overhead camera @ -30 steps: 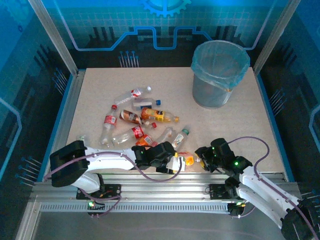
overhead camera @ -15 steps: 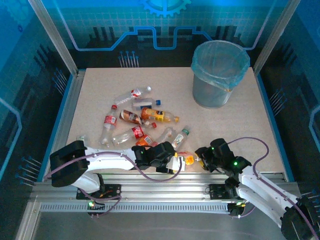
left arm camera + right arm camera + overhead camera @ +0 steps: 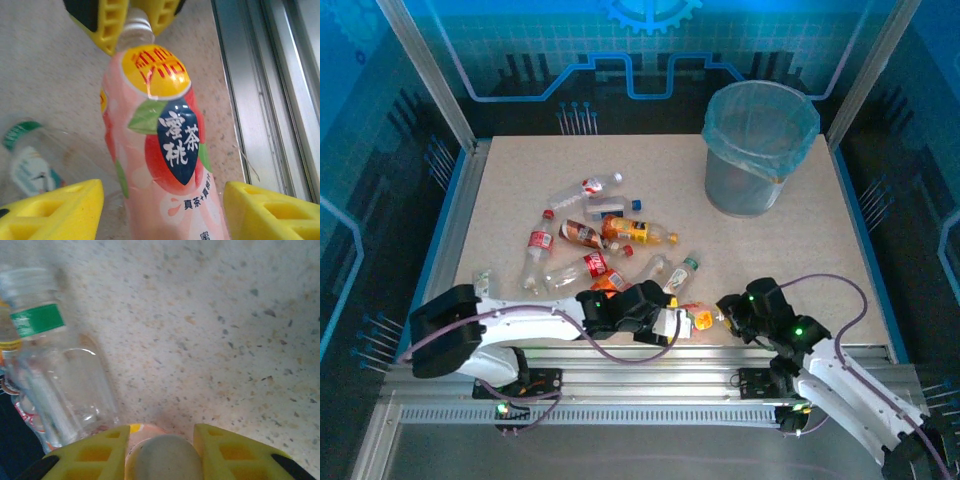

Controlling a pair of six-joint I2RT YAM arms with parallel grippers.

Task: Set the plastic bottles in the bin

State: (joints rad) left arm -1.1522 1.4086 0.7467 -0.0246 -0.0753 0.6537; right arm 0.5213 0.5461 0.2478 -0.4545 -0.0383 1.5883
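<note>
1. The bin (image 3: pixel 745 185), grey with a light-blue liner, stands upright at the upper right of the overhead view, on the far part of the table (image 3: pixel 650 165). It is well apart from both arms.
2. Most of the bottles (image 3: pixel 585 240) lie on their sides in a loose heap at centre-left of the overhead view. They are on the table, not in the bin.
3. One pink bottle (image 3: pixel 160 150) lies apart from the heap, at the lower centre of the overhead view near the table's front edge. Its label is pink with a yellow band and a dark blue patch bearing white characters.
4. Left gripper (image 3: pixel 162 192): its yellow fingers (image 3: pixel 55 210) sit at the lower corners of the left wrist view, spread wide. The pink bottle's body passes between them, with a gap showing on each side.
5. Right gripper (image 3: pixel 162 442): its yellow fingers (image 3: pixel 90 455) sit along the bottom edge of the right wrist view. The pink bottle's white cap fills the space between them, and the fingers are pressed against the cap on both sides.
6. In the left wrist view the right gripper's fingers flank that cap at the top of the frame.
7. A clear bottle (image 3: pixel 55 375) with a green band lies on the table at the left of the right wrist view, just beside the pink bottle.
8. A metal rail (image 3: pixel 270 75) runs down the right side of the left wrist view, alongside the table surface.
</note>
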